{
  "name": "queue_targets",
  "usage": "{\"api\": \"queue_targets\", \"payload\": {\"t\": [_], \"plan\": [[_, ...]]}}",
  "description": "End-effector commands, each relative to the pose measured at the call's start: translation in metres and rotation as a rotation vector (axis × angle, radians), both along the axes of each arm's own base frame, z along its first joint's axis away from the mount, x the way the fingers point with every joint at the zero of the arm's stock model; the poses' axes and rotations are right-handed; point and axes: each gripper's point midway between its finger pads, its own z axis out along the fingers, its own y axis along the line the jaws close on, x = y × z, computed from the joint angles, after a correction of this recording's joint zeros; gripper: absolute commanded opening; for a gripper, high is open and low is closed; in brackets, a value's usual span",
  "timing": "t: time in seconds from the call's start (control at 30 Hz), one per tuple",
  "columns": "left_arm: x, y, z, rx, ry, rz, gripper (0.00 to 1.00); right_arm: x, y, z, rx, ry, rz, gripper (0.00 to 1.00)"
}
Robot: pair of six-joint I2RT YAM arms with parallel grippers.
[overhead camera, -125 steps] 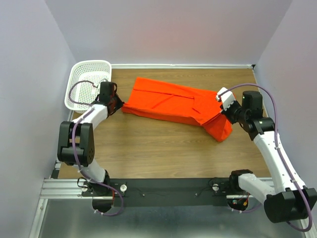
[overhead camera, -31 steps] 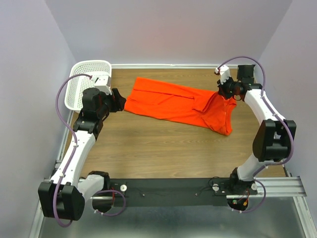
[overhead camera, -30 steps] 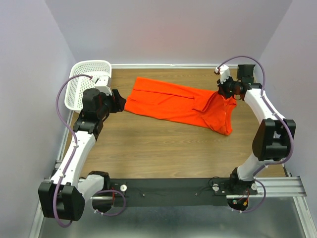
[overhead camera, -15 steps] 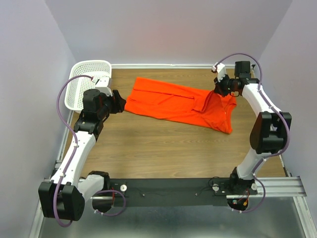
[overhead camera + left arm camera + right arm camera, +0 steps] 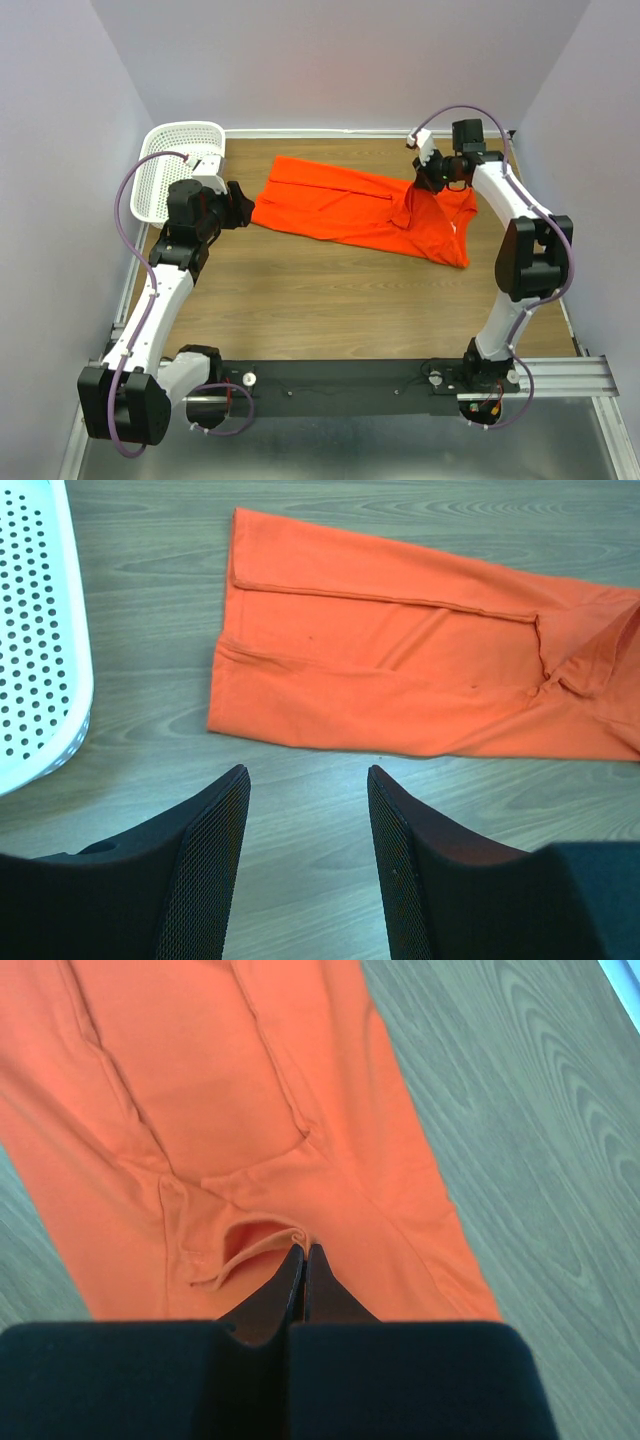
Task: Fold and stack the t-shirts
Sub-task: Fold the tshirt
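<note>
The orange-red t-shirt (image 5: 340, 205) lies folded into a long band across the far half of the wooden table (image 5: 320, 290). My right gripper (image 5: 417, 188) is over the band's right part, shut on a raised edge of the fabric. In the right wrist view the t-shirt (image 5: 250, 1090) fills much of the frame, and the right gripper (image 5: 303, 1248) pinches a small curl of cloth at its tips. My left gripper (image 5: 245, 208) hovers just off the band's left end. The left wrist view has the left gripper (image 5: 307, 772) open over bare wood, a little short of the t-shirt (image 5: 400, 680).
A white perforated basket (image 5: 185, 125) stands at the far left corner, close behind the left arm; its wall (image 5: 35, 630) shows at the left of the left wrist view. Pale walls close in the table on three sides.
My right gripper has moved left along the back of the table, drawing the pinched t-shirt edge over the band's right end. The left arm has risen and its gripper has opened.
</note>
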Motion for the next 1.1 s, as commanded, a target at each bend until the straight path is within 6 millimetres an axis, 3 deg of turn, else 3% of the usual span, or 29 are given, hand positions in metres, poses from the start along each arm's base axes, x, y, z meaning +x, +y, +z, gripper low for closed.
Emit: {"api": "queue_targets", "payload": {"t": [0.0,0.2,0.5,1.07], "plan": [[0.001,-0.001,0.001,0.004,-0.01,-0.018,0.59,0.003,0.014,0.002,0.012,0.006,0.05,0.02],[0.002,-0.002,0.0,0.002,-0.007,-0.022,0.59,0.004,0.023,-0.003,0.001,0.013,0.073,0.02],[0.002,-0.003,-0.002,-0.003,-0.001,-0.028,0.58,0.015,0.027,0.004,0.014,-0.004,0.077,0.02],[0.003,-0.004,-0.005,-0.003,0.01,-0.033,0.58,0.024,0.036,-0.011,0.026,0.028,0.094,0.02]]}}
